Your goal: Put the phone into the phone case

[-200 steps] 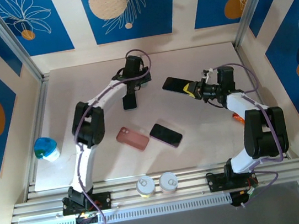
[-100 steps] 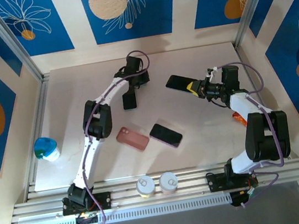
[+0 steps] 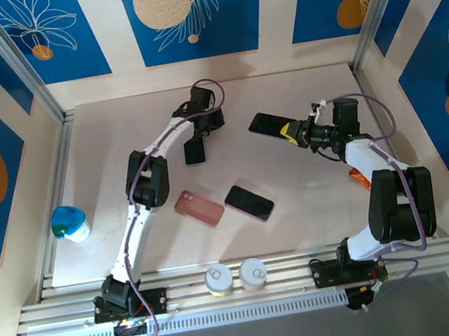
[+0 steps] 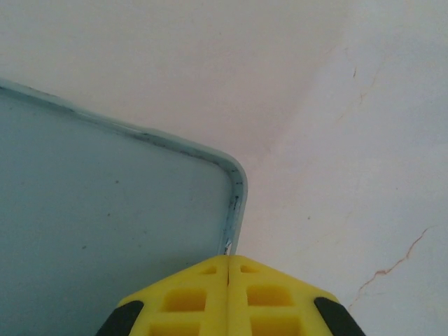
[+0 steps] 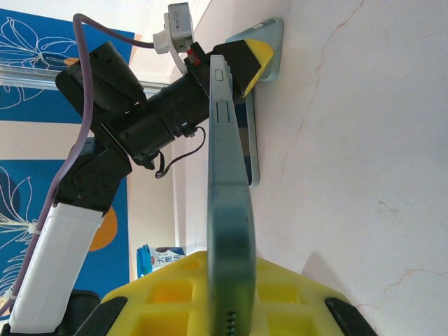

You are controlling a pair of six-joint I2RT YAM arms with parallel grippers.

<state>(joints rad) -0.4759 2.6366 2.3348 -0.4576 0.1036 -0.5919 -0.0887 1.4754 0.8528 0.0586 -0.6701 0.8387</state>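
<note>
**Two-arm station, seen from above and from each wrist.** The left gripper (image 3: 197,134) is reached out to the far middle of the table (image 3: 315,214) and is clenched, with nothing between its yellow fingers (image 4: 189,297). Its tips meet just over a rounded corner of the pale blue phone case (image 4: 105,224), which lies flat on the table; whether they touch its rim cannot be told. The right gripper (image 3: 293,133), to the right of the case, is grasping the phone (image 3: 268,123) by one end. The phone is held above the table and points toward the left gripper. From the right wrist the phone (image 5: 227,203) appears edge-on with its side buttons showing, clamped between the yellow pads (image 5: 168,287). Beyond it the case (image 5: 256,154) lies flat, with the left gripper (image 5: 253,50) at its far end. Nearer the arm bases a pink case (image 3: 199,207) and a dark phone (image 3: 249,203) lie side by side, not touching. Two cans (image 3: 218,279) stand on the front rail, and a blue-and-white container (image 3: 70,223) sits near the table's left edge.
</note>
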